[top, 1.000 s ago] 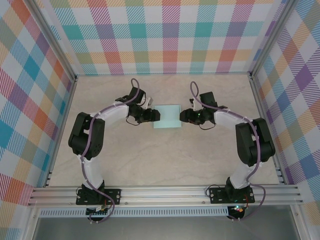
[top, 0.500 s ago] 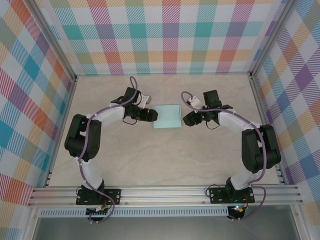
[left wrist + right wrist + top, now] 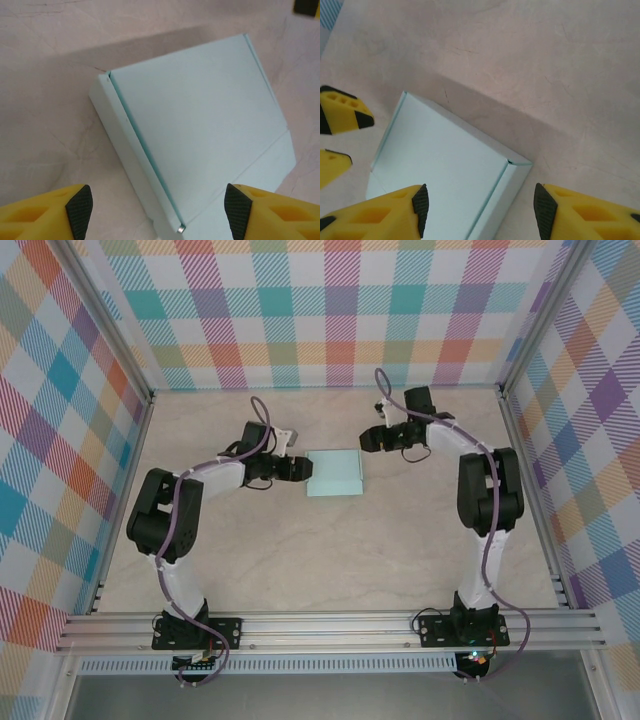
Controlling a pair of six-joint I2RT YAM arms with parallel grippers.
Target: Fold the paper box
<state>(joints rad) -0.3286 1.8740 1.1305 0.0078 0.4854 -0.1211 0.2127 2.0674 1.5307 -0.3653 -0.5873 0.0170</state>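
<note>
The paper box [image 3: 334, 472] lies closed and flat on the table, a pale mint rectangle with its lid down. My left gripper [image 3: 307, 469] is at its left edge, open. In the left wrist view the box [image 3: 200, 125] runs out ahead, and one corner of it sits between the wide-spread fingertips [image 3: 80, 207] of that gripper [image 3: 158, 210], which hold nothing. My right gripper [image 3: 372, 439] hovers open off the box's far right corner. The right wrist view looks down on that corner of the box [image 3: 445, 165] between the open gripper's [image 3: 482, 205] fingers [image 3: 545, 202], and also shows the left gripper's yellow fingers [image 3: 342, 112].
The table [image 3: 330, 550] is pale marbled wood with checked walls on three sides. An aluminium rail [image 3: 330, 625] runs along the near edge, where the arm bases are bolted. Purple cables loop above both arms.
The right gripper has pulled off the box's right edge and swung toward the far wall, now above the box's far right corner. The left gripper has barely shifted at the left edge.
</note>
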